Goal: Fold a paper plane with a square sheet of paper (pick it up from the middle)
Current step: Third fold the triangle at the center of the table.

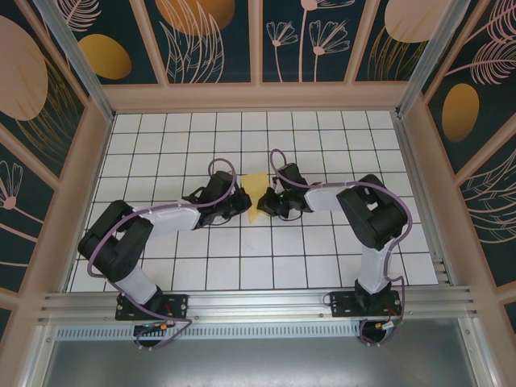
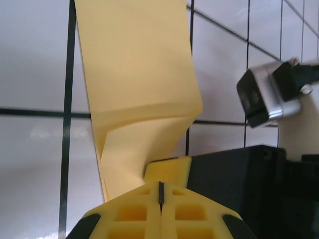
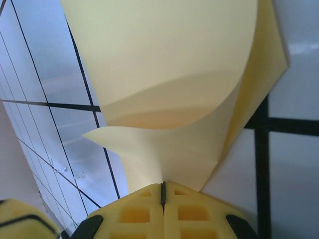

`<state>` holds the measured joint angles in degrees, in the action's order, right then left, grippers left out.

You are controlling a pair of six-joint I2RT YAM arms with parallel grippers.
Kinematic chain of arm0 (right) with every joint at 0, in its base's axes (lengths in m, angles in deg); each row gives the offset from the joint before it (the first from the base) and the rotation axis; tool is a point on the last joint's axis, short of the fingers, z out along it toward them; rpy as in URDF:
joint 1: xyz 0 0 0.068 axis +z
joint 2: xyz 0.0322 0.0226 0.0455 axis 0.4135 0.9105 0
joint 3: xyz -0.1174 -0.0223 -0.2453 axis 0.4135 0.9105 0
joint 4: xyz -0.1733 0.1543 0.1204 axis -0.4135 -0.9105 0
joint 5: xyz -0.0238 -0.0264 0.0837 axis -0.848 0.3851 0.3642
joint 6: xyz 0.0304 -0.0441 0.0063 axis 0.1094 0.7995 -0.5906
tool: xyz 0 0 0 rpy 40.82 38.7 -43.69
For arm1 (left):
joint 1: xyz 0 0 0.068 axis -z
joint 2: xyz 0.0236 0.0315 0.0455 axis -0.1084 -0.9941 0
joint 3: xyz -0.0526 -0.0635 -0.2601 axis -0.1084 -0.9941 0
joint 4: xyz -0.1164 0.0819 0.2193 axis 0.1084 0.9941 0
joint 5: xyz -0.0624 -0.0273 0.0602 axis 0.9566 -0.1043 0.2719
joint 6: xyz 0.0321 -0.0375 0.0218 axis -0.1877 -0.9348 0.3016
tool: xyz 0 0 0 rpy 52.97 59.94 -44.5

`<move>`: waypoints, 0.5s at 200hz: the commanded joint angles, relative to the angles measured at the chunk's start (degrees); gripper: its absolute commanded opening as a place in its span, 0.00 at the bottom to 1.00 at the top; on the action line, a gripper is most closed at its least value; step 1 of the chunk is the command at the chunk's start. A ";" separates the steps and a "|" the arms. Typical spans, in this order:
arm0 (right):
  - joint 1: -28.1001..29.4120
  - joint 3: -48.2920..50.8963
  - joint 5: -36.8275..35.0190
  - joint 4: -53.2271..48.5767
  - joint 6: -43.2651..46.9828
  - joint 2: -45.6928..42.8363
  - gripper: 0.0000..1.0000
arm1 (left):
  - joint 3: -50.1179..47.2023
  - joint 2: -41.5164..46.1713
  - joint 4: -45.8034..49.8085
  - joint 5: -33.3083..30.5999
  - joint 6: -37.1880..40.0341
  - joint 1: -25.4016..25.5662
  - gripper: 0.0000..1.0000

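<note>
- Left gripper (image 2: 160, 191) was pressed together, its yellow fingers (image 2: 107, 211) above the square sheet of paper (image 2: 139, 74) with nothing in the seam between them
- Right gripper (image 3: 162, 191) was closed too, but with a curled layer of the sheet running down into the line where its jaws met
- From above, the sheet lay at the middle of the tiled table (image 1: 322, 266), directly between the two grippers and touched by the right one only; it read there as a narrow yellow strip, already partly folded
- Its long axis ran from the near side toward the far wall, across the line joining the grippers; the left gripper was over its left side and the right gripper held its right, so neither arm was the nearer
- By judgement, the coming fold turned on the right gripper's hold: any pull along the joining line risked tearing the thin paper
- As a container, the walled cell (image 1: 451, 201) held the two arms and the sheet on its floor
</note>
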<state>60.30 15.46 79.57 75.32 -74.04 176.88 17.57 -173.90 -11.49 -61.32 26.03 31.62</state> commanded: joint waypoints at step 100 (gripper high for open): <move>0.30 -1.00 3.44 3.81 1.53 0.84 0.00 | -3.93 -5.86 -0.80 0.94 -2.67 1.79 0.00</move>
<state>60.54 15.35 80.70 76.58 -75.29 177.21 14.20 -177.97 -14.40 -58.24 23.58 33.13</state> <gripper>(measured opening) 0.056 0.069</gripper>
